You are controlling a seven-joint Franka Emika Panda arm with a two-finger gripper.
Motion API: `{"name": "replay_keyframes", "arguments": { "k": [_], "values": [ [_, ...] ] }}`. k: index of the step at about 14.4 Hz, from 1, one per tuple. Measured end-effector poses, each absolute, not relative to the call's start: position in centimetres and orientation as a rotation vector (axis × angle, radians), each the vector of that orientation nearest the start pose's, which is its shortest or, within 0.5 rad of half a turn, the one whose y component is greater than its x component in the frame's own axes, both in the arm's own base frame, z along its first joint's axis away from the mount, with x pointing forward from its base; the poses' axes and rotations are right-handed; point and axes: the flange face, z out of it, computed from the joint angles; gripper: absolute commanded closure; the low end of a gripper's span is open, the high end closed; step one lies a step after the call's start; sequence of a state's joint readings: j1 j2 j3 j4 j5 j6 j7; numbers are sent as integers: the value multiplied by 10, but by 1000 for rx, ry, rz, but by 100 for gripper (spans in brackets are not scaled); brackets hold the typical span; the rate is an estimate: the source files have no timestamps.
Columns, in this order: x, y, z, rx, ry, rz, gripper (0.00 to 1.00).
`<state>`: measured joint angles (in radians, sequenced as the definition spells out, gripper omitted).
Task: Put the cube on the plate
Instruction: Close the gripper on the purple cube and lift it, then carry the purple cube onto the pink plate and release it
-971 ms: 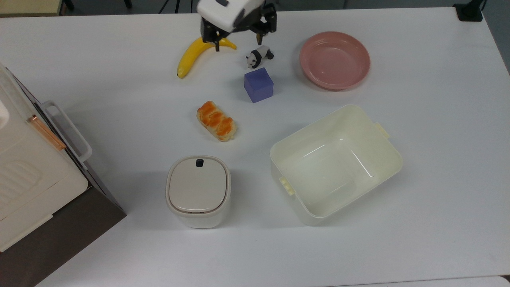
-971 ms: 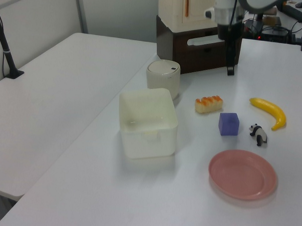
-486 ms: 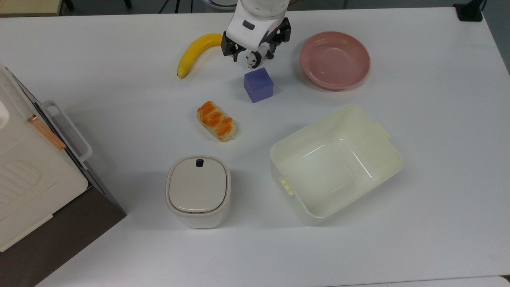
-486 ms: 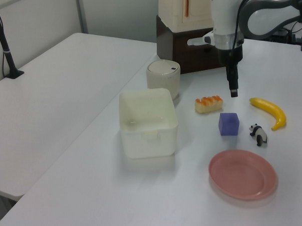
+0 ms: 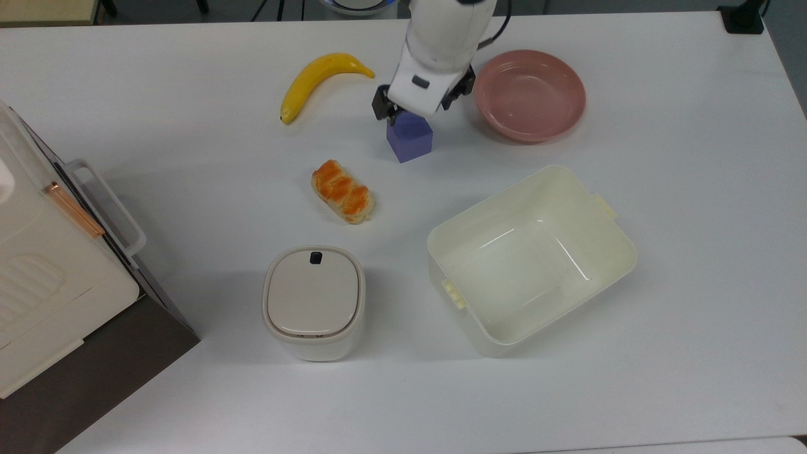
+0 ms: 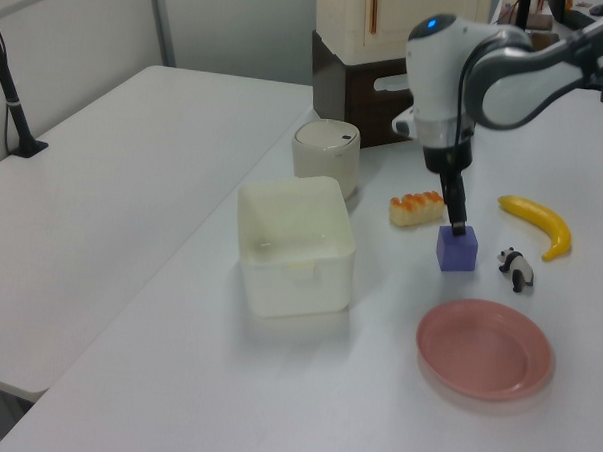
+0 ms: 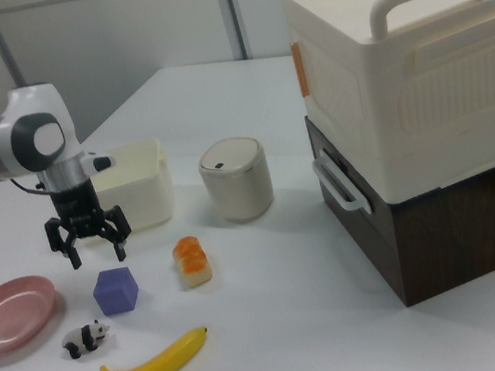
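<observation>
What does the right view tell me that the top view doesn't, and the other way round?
From the right view: the gripper is open, just above the cube, with a toy panda standing nearby. From the top view: the cream tub has a bare inside, and the plate is a full circle. Shared: cube, plate, banana and bread all lie apart on the table.

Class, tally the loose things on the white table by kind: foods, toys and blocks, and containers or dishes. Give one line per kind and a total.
Foods: 2, the banana and the bread roll.
Toys and blocks: 2, the cube and the panda figurine.
Containers and dishes: 4, the plate, the cream tub, the lidded bin and the stacked storage box.
Total: 8.
</observation>
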<state>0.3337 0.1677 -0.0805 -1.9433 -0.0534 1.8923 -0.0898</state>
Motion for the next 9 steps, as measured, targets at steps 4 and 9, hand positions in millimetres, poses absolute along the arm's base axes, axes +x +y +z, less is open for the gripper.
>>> {"name": "replay_keyframes", "arguments": {
  "k": [4,9],
  "values": [
    [557,142,347,-3151,-586,384,35],
    [560,142,330,-3166,-609,415,65]
  ]
}}
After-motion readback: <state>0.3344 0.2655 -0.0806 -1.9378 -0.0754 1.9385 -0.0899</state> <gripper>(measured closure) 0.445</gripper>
